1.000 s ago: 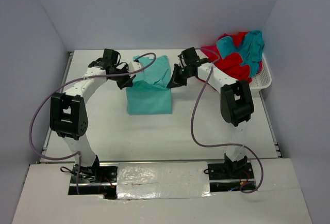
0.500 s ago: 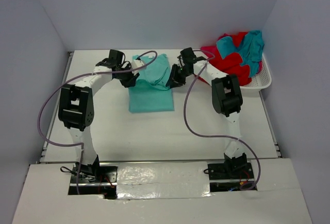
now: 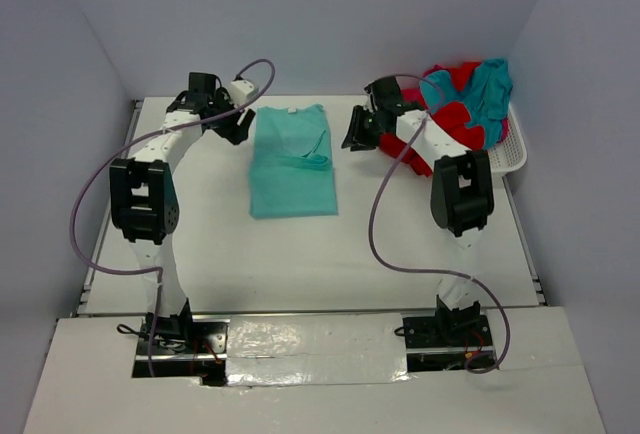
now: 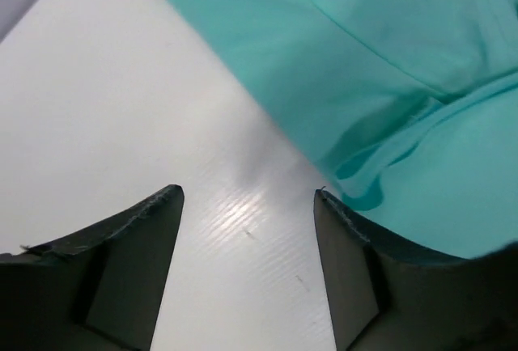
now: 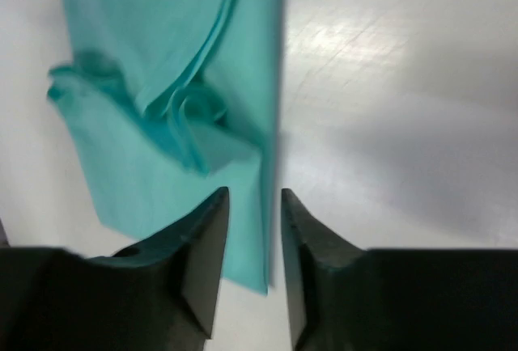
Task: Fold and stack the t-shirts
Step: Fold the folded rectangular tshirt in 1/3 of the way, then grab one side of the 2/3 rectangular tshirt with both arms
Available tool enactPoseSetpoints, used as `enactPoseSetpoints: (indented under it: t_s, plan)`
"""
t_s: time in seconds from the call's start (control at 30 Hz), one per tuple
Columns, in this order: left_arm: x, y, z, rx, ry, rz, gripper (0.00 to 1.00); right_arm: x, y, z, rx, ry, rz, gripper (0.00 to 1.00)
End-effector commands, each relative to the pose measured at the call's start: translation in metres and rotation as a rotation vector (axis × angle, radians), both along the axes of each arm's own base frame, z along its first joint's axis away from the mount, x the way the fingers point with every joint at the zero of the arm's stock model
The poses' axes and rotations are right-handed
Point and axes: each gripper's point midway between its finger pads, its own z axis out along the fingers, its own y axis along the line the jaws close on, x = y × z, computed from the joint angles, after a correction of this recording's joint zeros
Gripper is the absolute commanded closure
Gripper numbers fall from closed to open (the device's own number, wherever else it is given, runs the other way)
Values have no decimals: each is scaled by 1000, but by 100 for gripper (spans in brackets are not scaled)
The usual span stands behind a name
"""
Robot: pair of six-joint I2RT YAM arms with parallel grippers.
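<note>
A teal t-shirt (image 3: 291, 159) lies on the white table (image 3: 200, 244), folded into a tall rectangle with its collar at the far end. My left gripper (image 3: 236, 126) hovers just off the shirt's far-left edge. In the left wrist view this gripper (image 4: 247, 197) is open over bare table, and the teal shirt (image 4: 388, 60) lies to its right. My right gripper (image 3: 354, 135) hangs apart from the shirt's far-right side. The right wrist view has this gripper (image 5: 253, 193) open by a narrow gap, holding nothing, above the edge of the teal shirt (image 5: 162, 84).
A white mesh basket (image 3: 507, 159) stands at the far right, heaped with red and teal shirts (image 3: 465, 104) that spill over its left rim. Grey walls close in the table on three sides. Purple cables loop from both arms.
Both grippers have let go of the teal shirt and drawn apart, the left to the left and the right to the right. The shirt's lifted part now lies in a rumpled fold across the middle.
</note>
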Motion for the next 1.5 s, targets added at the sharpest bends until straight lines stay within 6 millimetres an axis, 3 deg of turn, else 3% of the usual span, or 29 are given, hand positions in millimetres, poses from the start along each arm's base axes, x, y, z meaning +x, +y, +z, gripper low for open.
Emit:
enactPoseSetpoints:
  t_s: [0.0, 0.03, 0.07, 0.1, 0.17, 0.2, 0.3, 0.57, 0.77, 0.9, 1.03, 1.13, 1.17, 1.23, 1.27, 1.3, 1.37, 1.4, 1.43, 1.47]
  plan:
    - [8, 15, 45, 5, -93, 47, 32, -24, 32, 61, -10, -214, 118, 65]
    - [4, 14, 47, 27, -95, 19, 42, -36, 42, 51, -1, -184, 152, 71]
    - [-3, 7, 48, 20, -90, -41, 60, -48, 57, 47, 45, -152, 208, 83]
    - [-21, -1, 41, 54, -59, -134, 64, -60, 74, 41, 74, -120, 251, 87]
    - [-49, -24, 32, 35, -9, -295, 71, -69, 90, 20, 101, -48, 289, 98]
    - [-71, -32, 18, 59, 48, -376, 73, -71, 98, 4, 110, 2, 289, 100]
    - [-102, -43, -2, 58, 122, -477, 78, -68, 113, -17, 157, 75, 307, 100]
    - [-155, -71, -33, 36, 255, -618, 69, -33, 119, -31, 152, 80, 274, 100]
    - [-168, -76, -64, 66, 294, -634, 66, 9, 103, -28, 213, 43, 156, 100]
    - [-172, -73, -75, 118, 304, -649, 66, 28, 97, -44, 202, 52, 118, 100]
    - [-169, -75, -59, 124, 284, -668, 59, 44, 83, -51, 178, 71, 76, 100]
    - [-179, -73, -37, 145, 258, -757, 48, 64, 59, -25, 192, 17, 11, 100]
    - [-184, -73, -26, 166, 200, -843, 44, 69, 53, -4, 200, -30, -4, 100]
    - [-204, -69, -23, 182, 181, -919, 36, 78, 34, 18, 195, -78, -38, 92]
    - [-211, -69, -26, 196, 159, -980, 34, 77, 27, 40, 181, -117, -50, 89]
    - [-218, -67, -30, 206, 162, -1006, 32, 75, 21, 47, 162, -131, -56, 77]
    - [-232, -64, -50, 259, 192, -1027, 28, 54, 7, 54, 89, -127, -58, 60]
    - [-233, -63, -56, 282, 188, -1026, 27, 43, 3, 51, 69, -112, -49, 46]
    - [-228, -65, -65, 307, 150, -1002, 26, 17, -4, 37, 50, -57, -45, 42]
    - [-224, -64, -69, 328, 132, -987, 26, 5, -7, 31, 46, -36, -44, 39]
